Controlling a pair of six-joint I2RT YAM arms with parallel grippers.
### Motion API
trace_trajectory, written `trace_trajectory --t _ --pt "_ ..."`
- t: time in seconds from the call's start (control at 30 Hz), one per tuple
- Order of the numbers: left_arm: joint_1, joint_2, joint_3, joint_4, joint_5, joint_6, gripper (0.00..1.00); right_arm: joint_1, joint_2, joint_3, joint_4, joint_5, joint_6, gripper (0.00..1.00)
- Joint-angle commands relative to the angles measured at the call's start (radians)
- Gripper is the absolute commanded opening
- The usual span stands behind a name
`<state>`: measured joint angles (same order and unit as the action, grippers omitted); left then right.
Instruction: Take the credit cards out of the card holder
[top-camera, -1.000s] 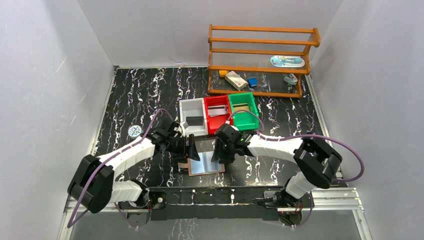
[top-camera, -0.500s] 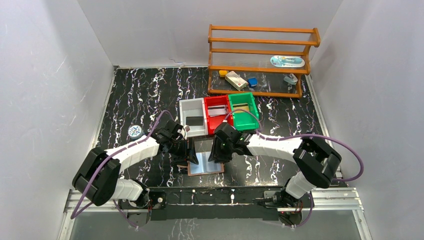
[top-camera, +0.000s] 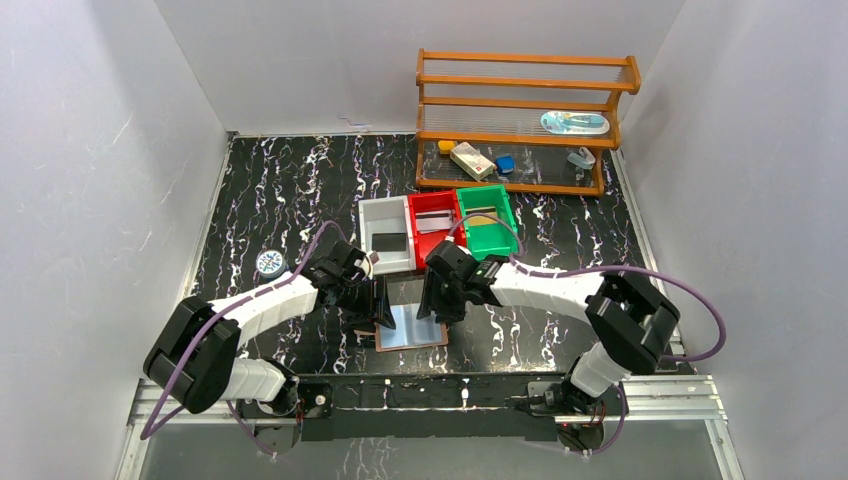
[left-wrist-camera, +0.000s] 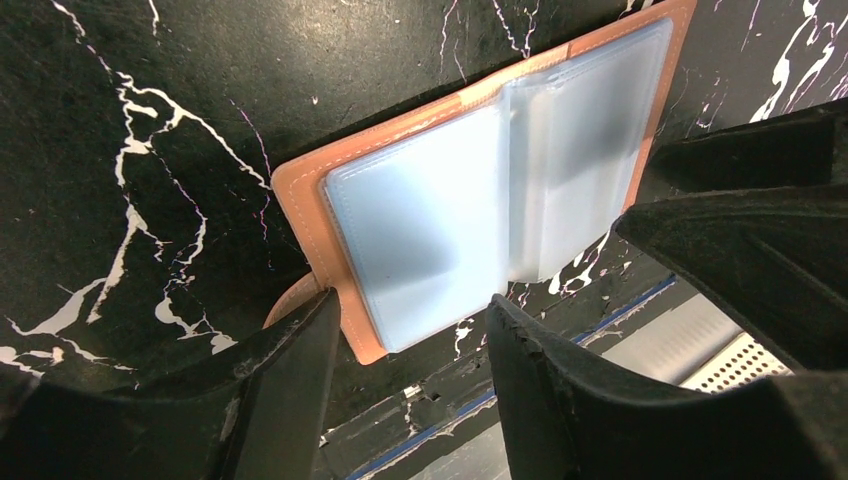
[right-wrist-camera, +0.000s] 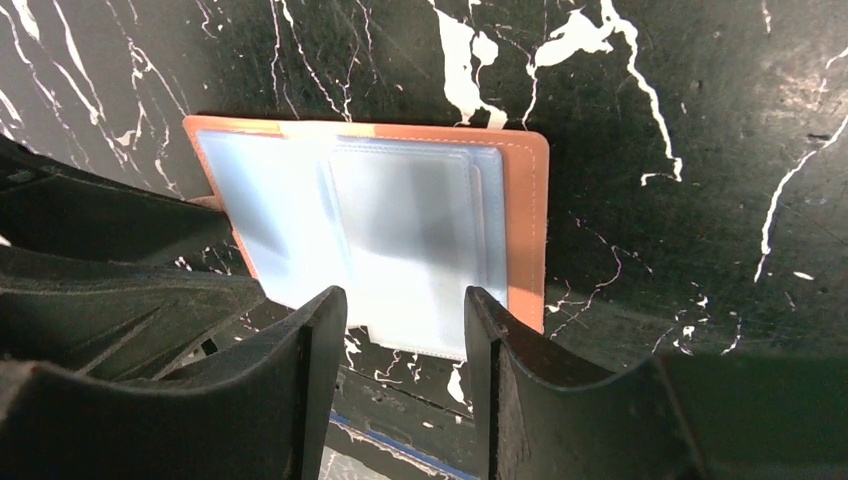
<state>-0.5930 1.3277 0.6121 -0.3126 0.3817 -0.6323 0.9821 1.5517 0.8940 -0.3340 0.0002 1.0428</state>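
Note:
The card holder (top-camera: 412, 327) lies open and flat near the table's front edge, tan leather with pale blue clear sleeves (left-wrist-camera: 430, 225) (right-wrist-camera: 400, 225). No credit cards stand out from the sleeves, and I cannot tell whether any card is inside. My left gripper (top-camera: 379, 303) (left-wrist-camera: 412, 300) hovers over the holder's left edge and strap tab (left-wrist-camera: 290, 297), jaws open with nothing between them. My right gripper (top-camera: 433, 298) (right-wrist-camera: 405, 295) hangs over the loose sleeve page on the right half, also open and empty. The two grippers face each other across the holder.
White (top-camera: 387, 212), red (top-camera: 433, 205) and green (top-camera: 487, 199) bins stand in a row just behind the holder, each with a flat item inside. A wooden rack (top-camera: 520, 120) with small items is at the back right. A round disc (top-camera: 269, 262) lies at the left.
The left gripper has narrowed its jaws and come down closer to the holder's left edge. The right gripper has shifted slightly left over the holder. The holder has stayed put.

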Motion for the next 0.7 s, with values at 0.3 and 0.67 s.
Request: trace_trajectory --t 0.3,0.67 --pt "-0.014 -0.005 -0.023 0.015 0.034 -0.008 0.49 0.03 0.11 0.081 0.022 -0.052 -0.03 0.52" --pt "-0.015 -0.005 -0.029 0.024 0.039 -0.016 0.48 0.031 0.073 0.047 0.17 -0.136 -0.013 0.51"
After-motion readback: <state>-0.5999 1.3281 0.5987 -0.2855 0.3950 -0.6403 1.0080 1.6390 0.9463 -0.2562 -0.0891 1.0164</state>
